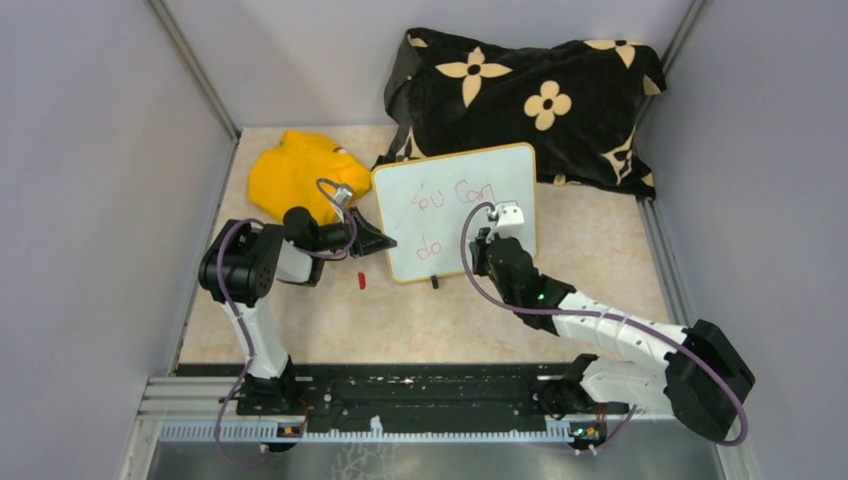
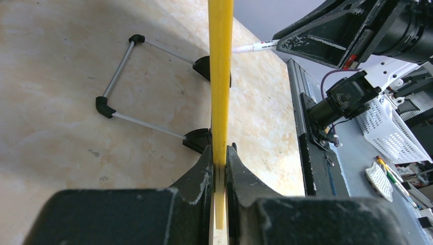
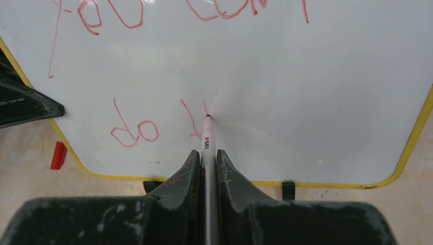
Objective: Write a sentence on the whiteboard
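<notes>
Whiteboard (image 1: 505,170): propped near the worktop's far edge, centre; likely to tip or slide if pen pressure beats the clamp.
Left arm: bent inward from the left edge; left gripper (image 2: 219,151) pinched narrow on the board's yellow rim.
Right arm: stretched forward; right gripper (image 3: 207,153) clamped on marker (image 3: 208,133), tip touching board.
Sentence (image 1: 447,197): "You Can", "do", one unfinished stroke; a skidding tip would smear it.
</notes>
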